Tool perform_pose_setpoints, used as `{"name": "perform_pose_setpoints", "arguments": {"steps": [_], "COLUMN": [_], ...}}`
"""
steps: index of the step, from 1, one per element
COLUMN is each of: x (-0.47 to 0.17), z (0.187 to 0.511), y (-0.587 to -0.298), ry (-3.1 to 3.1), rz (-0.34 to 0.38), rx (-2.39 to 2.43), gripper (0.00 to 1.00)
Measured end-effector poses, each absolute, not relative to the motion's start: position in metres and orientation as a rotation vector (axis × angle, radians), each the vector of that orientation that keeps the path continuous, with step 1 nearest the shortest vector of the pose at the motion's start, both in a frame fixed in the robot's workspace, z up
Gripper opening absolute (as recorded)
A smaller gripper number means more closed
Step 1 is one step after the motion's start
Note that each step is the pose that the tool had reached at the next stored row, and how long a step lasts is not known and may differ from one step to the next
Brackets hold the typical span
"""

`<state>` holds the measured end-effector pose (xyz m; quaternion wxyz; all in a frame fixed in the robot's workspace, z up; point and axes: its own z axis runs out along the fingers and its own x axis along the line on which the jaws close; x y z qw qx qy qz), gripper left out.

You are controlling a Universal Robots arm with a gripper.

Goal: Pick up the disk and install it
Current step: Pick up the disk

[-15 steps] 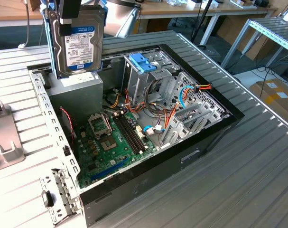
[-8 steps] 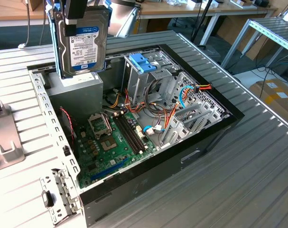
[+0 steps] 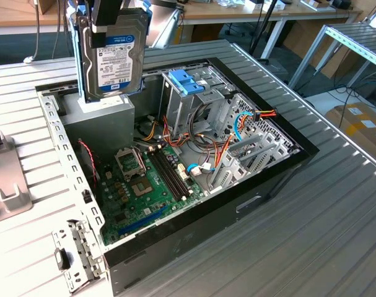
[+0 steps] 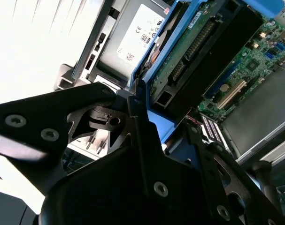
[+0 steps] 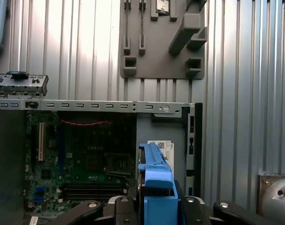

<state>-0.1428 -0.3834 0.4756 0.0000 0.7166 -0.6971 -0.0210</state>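
Gripper (image 3: 109,17): clamped on the disk (image 3: 113,59); disk held upright, label toward the exterior view, over the grey power supply box (image 3: 104,117) in the open computer case (image 3: 54,133); blue-handled drive cage (image 3: 191,83) nearby, apart.

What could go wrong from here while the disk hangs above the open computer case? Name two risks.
The hand grips the disk by its upper end; it might slip and drop onto the power supply below. Loose cables beside the drive cage could snag it.
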Motion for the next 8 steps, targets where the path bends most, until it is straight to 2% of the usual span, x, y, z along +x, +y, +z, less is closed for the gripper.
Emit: {"name": "perform_pose_setpoints", "arguments": {"steps": [8], "x": [-0.1351], "z": [0.4753], "y": [-0.3886], "ry": [-2.19], "rz": [-0.066], "rx": [2.251], "gripper": [0.37]}}
